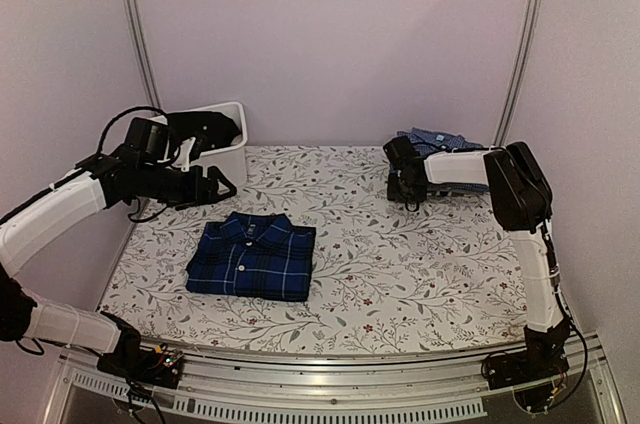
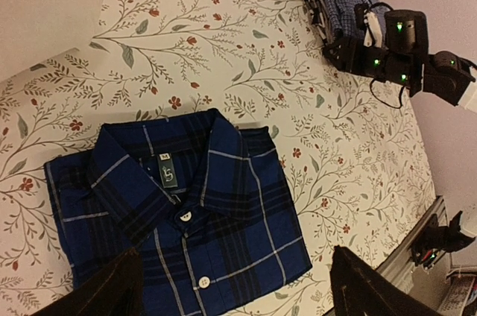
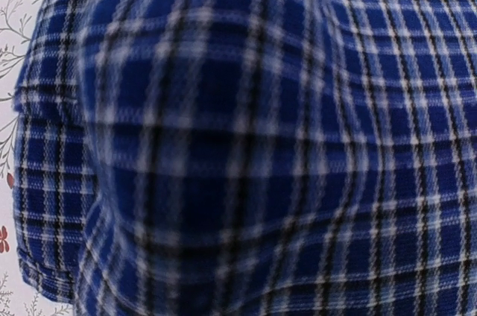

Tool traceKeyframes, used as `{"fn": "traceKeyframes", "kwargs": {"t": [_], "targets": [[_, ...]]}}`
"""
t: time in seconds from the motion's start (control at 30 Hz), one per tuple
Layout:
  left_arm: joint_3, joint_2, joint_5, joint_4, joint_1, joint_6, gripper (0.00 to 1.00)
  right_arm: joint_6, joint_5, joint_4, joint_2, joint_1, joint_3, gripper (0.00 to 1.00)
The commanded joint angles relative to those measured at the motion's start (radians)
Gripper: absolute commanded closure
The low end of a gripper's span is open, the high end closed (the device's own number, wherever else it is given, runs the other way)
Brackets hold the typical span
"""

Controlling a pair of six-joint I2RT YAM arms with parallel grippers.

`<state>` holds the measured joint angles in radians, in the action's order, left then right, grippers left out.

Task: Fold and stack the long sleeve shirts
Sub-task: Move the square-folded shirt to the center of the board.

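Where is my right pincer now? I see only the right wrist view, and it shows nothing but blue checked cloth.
Observer: The right pincer is at the far right of the table, close against the lighter checked shirt. I cannot tell if it grips.
Operator: And where is the other shirt?
Observer: The dark plaid shirt lies folded near the front left, well apart from the checked one.
Operator: Is the left pincer busy?
Observer: No, the left pincer hangs open and empty above the table, behind the plaid shirt.
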<state>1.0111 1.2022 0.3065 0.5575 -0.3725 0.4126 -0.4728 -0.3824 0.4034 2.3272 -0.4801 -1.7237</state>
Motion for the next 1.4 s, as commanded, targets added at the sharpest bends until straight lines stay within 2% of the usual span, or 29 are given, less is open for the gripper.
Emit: {"fn": "traceKeyframes", "kwargs": {"t": [0.0, 0.07, 0.23, 0.43, 0.63, 0.9, 1.17, 1.37], "targets": [[0.017, 0.006, 0.017, -0.033, -0.010, -0.016, 0.14, -0.038, -0.119, 0.036, 0.044, 0.006, -0.029, 0.48], [0.013, 0.012, 0.022, -0.039, -0.010, -0.014, 0.14, -0.039, -0.153, 0.050, 0.054, 0.006, -0.053, 0.51], [0.009, 0.026, 0.035, -0.050, -0.010, -0.011, 0.14, -0.035, -0.210, 0.077, 0.084, 0.006, -0.104, 0.67], [0.003, 0.030, 0.044, -0.056, -0.010, -0.013, 0.14, -0.030, -0.225, 0.087, 0.089, 0.006, -0.111, 1.00], [-0.033, 0.027, 0.067, -0.084, -0.010, 0.007, 0.14, -0.039, -0.171, 0.086, 0.016, 0.001, -0.016, 1.00], [-0.094, 0.006, 0.089, -0.123, -0.011, 0.038, 0.14, -0.076, -0.073, 0.051, -0.168, -0.063, 0.241, 1.00], [-0.161, -0.039, 0.089, -0.162, -0.013, 0.074, 0.14, -0.200, 0.056, -0.010, -0.341, -0.192, 0.472, 1.00], [-0.196, -0.063, 0.077, -0.177, -0.013, 0.094, 0.13, -0.320, 0.163, -0.049, -0.360, -0.357, 0.495, 1.00]]}}
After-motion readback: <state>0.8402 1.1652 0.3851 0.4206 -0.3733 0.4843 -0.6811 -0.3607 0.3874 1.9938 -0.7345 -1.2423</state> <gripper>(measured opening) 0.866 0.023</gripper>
